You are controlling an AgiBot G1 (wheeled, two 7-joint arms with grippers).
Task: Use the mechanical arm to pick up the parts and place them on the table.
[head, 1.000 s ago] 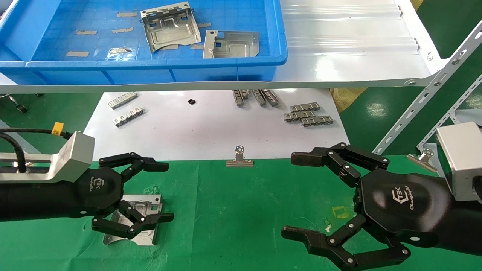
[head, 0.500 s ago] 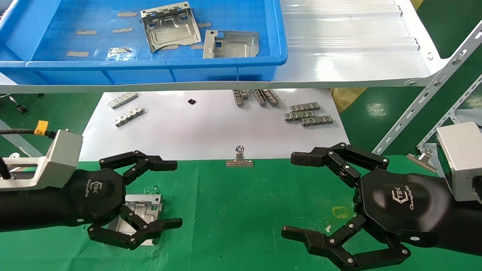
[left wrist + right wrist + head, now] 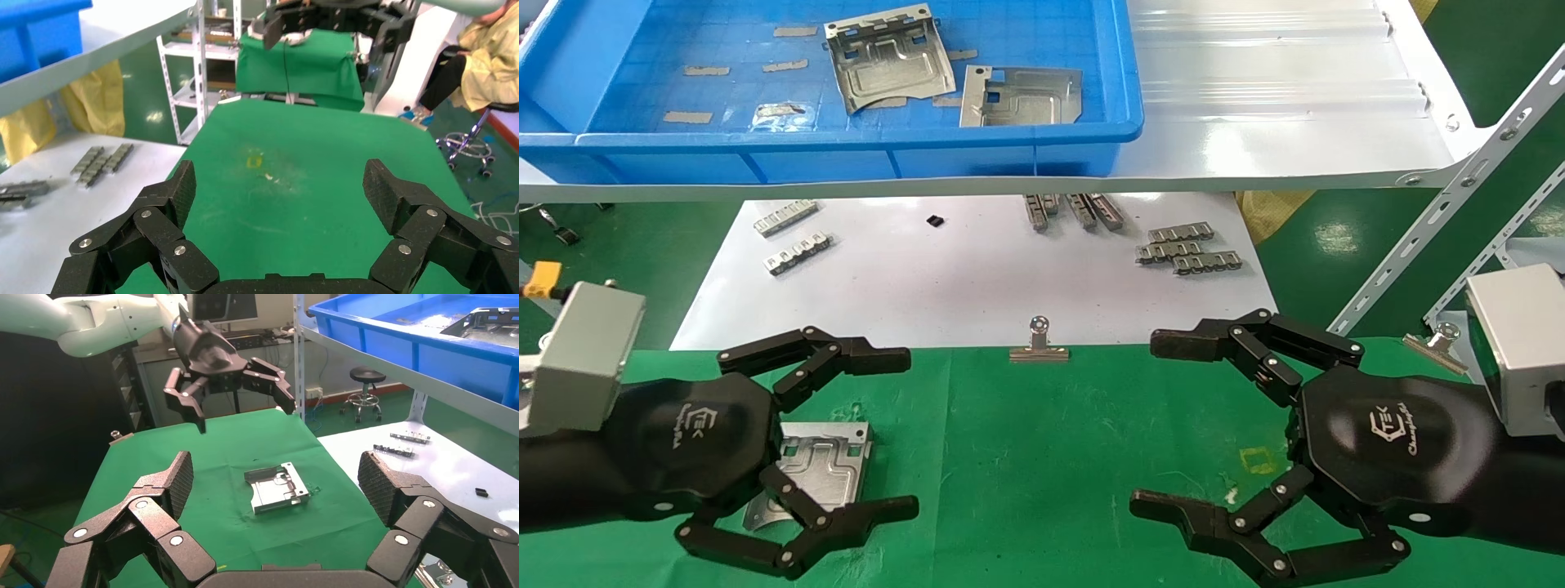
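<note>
- Shiny sheet metal part [image 3: 823, 472] lay flat on the green surface [image 3: 1042, 457], near the robot's left side, under the spread fingers of the left gripper [image 3: 903, 437] but not touched by them.
- It was almost square, so no long axis was clear. In the head view its slotted folded edge faced away from the robot, toward the white sheet [image 3: 977, 278], and the curved cut-out corner was at the near left, partly hidden by a finger.
- Its face showed embossed stepped ridges and small square holes near the far edge.
- In the right wrist view the same part [image 3: 276, 488] lay alone on the cloth, with the left gripper [image 3: 245, 407] hanging above it, well apart from it.
- Left gripper was wide apart and held nothing.
- Right gripper [image 3: 1152, 425] hovered over the surface on the robot's right side, fingers also wide apart, empty.
- Two more parts [image 3: 888, 59] [image 3: 1021, 96] lay in the blue bin [image 3: 846, 147] on the white shelf [image 3: 1279, 114]; one rested tilted.
- Small narrow strips [image 3: 1189, 249] lay on the white sheet.
- One binder clip [image 3: 1039, 343] sat at the far edge of the cloth.
</note>
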